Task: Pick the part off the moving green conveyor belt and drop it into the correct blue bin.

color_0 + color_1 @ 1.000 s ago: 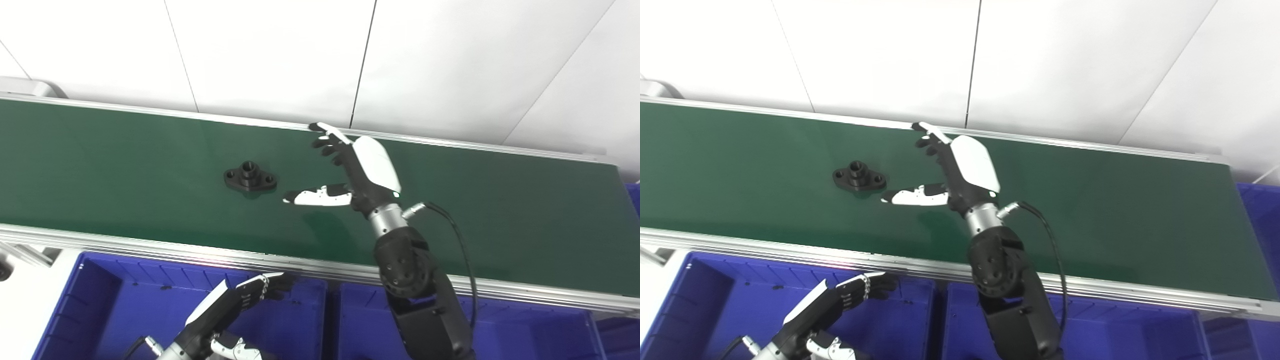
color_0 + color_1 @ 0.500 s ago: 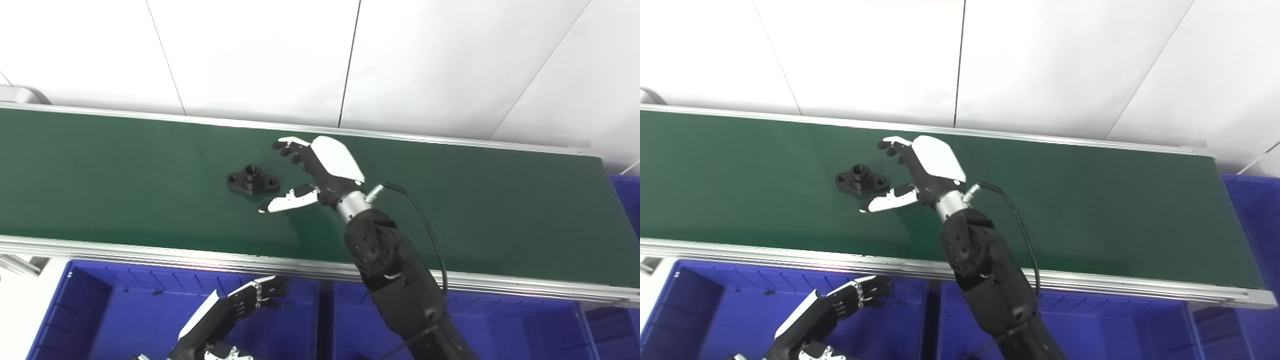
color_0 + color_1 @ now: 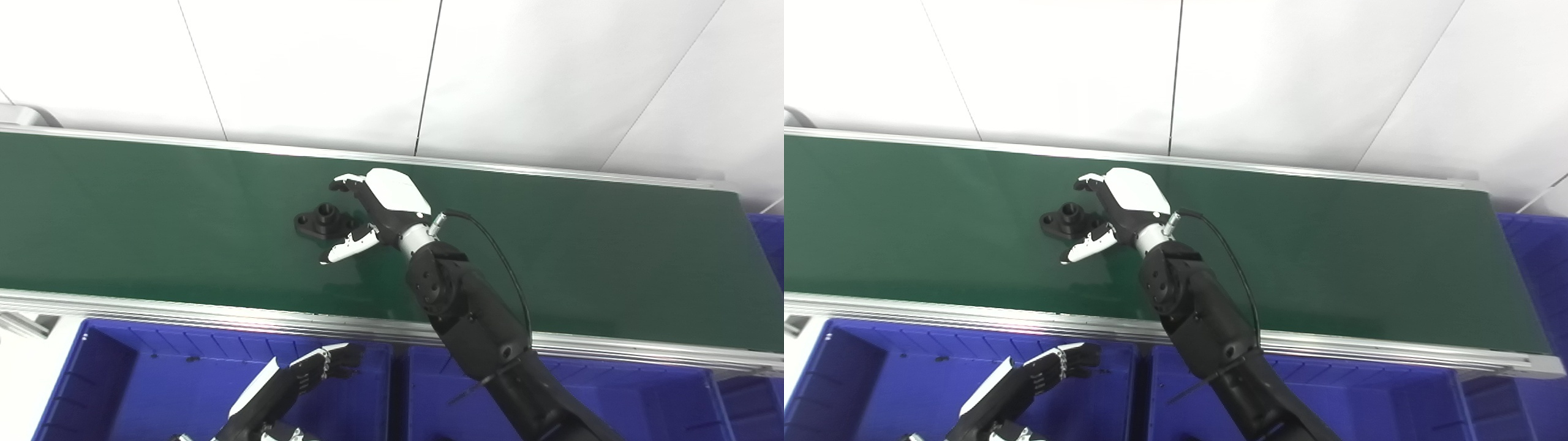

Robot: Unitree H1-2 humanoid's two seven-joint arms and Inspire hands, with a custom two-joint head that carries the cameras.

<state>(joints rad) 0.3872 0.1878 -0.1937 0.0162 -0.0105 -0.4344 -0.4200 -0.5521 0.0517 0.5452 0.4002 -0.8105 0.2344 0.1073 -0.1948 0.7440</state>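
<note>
Left eye view has the right hand (image 3: pixel 383 205) out over the green conveyor belt (image 3: pixel 153 202), and it's right up against the black part (image 3: pixel 321 222). Fingers (image 3: pixel 346 182) spread wide and curled above and just behind the part, thumb (image 3: pixel 346 247) stretched out low on the near side, so the part's right end sits in the gap between them. Nothing gripped: the part lies flat on the belt, round boss upright, left flange lug clear of the hand. Whether the thumb or fingers actually touch the part, I can't tell from either eye.

Down at the bottom, the left hand (image 3: pixel 1029 383) hangs over the left blue bin (image 3: pixel 857 380), palm white, dark fingers loosely bent and apart, holding nothing. A second blue bin (image 3: pixel 1384 392) sits beside the first, under the right arm, and another blue bin edge (image 3: pixel 1534 257) shows past the belt's far right end.

Right arm runs up from the bottom edge across the belt's silver rail (image 3: pixel 184 309), a black cable (image 3: pixel 496 257) looping from the wrist. White wall panels (image 3: pixel 306 61) behind the belt.
</note>
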